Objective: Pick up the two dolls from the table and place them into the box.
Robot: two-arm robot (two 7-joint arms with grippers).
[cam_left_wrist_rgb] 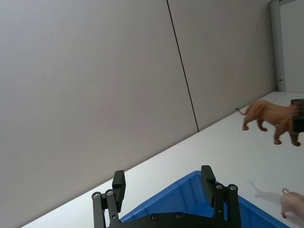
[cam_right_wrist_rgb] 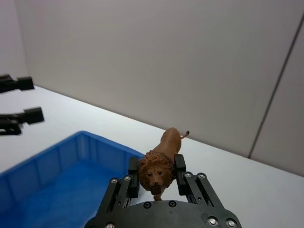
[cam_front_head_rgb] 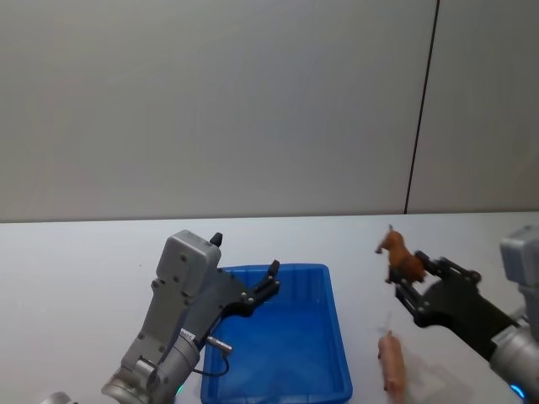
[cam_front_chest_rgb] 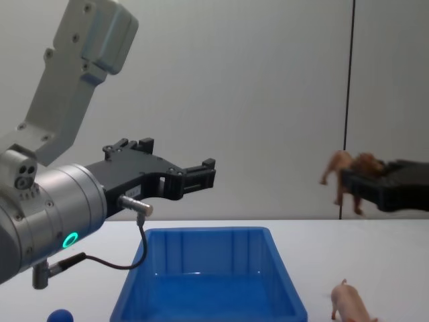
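White table (cam_front_head_rgb: 84, 252) below, our right gripper's (cam_front_head_rgb: 408, 278) fingers pinch the lion doll (cam_front_head_rgb: 400, 257) aloft, which we judge must next swing over the box (cam_front_head_rgb: 339, 337), where our left gripper (cam_front_head_rgb: 269, 282) hovers, fingers spread.

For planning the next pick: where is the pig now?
In the head view, the pig is on the table just right of the box, roughly below the raised lion.

Reddish-brown lion figurine (cam_front_head_rgb: 399, 252): clamped at the head between the right gripper's (cam_front_head_rgb: 408, 271) fingers, held in the air, right of the box, tail toward the far wall. Pale pink pig (cam_front_head_rgb: 392, 364): standing on the white table (cam_front_head_rgb: 84, 252), just right of the upright bright blue box (cam_front_head_rgb: 278, 270).
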